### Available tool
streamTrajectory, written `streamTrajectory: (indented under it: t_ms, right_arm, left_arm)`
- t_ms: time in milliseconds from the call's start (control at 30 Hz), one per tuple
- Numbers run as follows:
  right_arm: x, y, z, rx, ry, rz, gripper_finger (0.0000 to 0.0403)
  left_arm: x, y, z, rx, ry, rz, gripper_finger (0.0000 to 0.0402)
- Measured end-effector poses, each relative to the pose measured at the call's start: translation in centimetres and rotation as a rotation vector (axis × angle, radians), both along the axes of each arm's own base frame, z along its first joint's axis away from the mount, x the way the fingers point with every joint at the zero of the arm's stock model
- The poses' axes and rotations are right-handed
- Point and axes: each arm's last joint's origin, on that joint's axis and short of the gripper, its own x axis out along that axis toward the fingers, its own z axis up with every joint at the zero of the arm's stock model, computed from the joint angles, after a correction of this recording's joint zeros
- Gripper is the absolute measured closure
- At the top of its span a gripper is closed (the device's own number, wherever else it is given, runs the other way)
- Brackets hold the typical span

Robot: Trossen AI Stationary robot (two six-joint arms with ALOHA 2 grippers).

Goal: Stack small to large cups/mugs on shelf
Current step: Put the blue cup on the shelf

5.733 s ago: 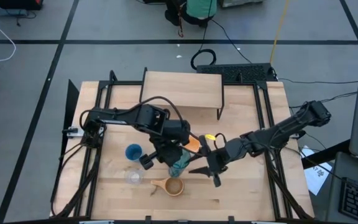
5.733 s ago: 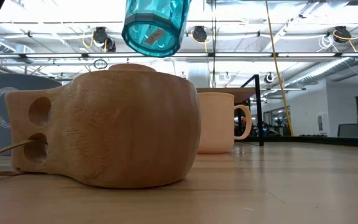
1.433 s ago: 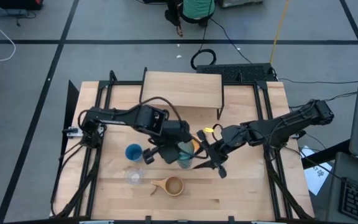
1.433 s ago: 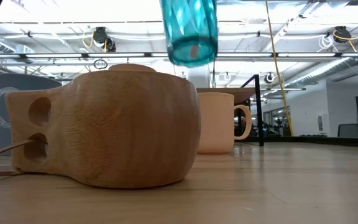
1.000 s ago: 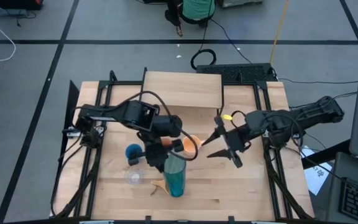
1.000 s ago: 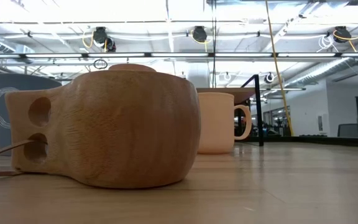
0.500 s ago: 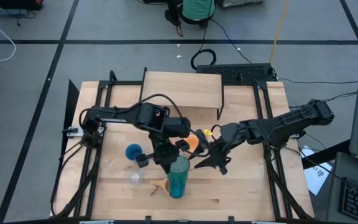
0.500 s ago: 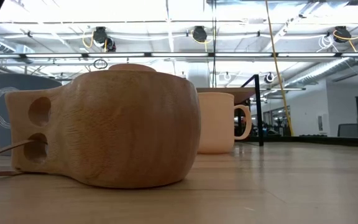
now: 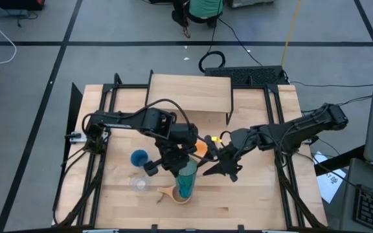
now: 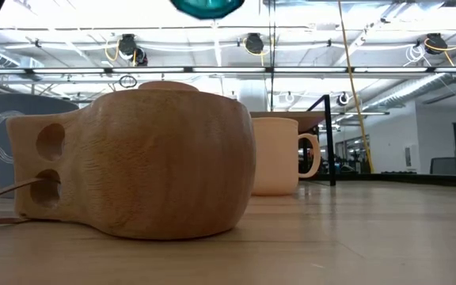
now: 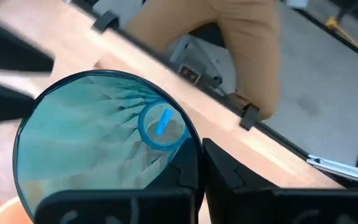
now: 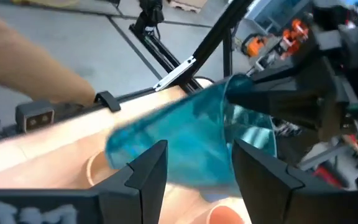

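Two arms meet mid-table — left gripper (image 9: 175, 162) clamps the teal tumbler (image 9: 186, 179); right gripper (image 9: 217, 167) beside it, jaws apart.

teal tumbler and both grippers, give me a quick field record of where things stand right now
teal tumbler: held off the table, above the wooden cup
left gripper: shut on the tumbler's rim
right gripper: open, beside the tumbler, holding nothing
blue cup: on the table
clear glass: on the table, near the blue cup
orange mug: on the table
shelf: nothing on it
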Motion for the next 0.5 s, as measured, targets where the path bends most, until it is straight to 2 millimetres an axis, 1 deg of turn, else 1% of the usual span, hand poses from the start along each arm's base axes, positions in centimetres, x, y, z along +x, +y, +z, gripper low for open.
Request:
streamTrajectory:
  t_ms: [100, 200, 300, 400, 500]
  right_arm:
    - [-0.3, 0.1, 0.0, 0.056, 0.058, -0.09, 0.0234]
    - [-0.8, 0.4, 0.1, 0.095, 0.082, -0.278, 0.0234]
    - [-1.8, 0.9, 0.2, 0.116, 0.097, -0.499, 0.0229]
    - [-3.5, 1.3, 0.3, 0.109, 0.115, -0.683, 0.0213]
    - [-5.4, 1.7, 0.0, 0.173, 0.153, -0.787, 0.0182]
  left_arm:
    - [0.0, -0.2, -0.2, 0.097, 0.006, 0.071, 0.0395]
    - [0.1, -0.3, -0.3, 0.194, 0.006, 0.158, 0.0397]
    - [0.3, -0.6, -0.3, 0.277, -0.014, 0.271, 0.0395]
    - [0.3, -1.0, -0.3, 0.347, -0.031, 0.345, 0.0397]
    - [0.2, -1.4, 0.1, 0.397, -0.069, 0.43, 0.0396]
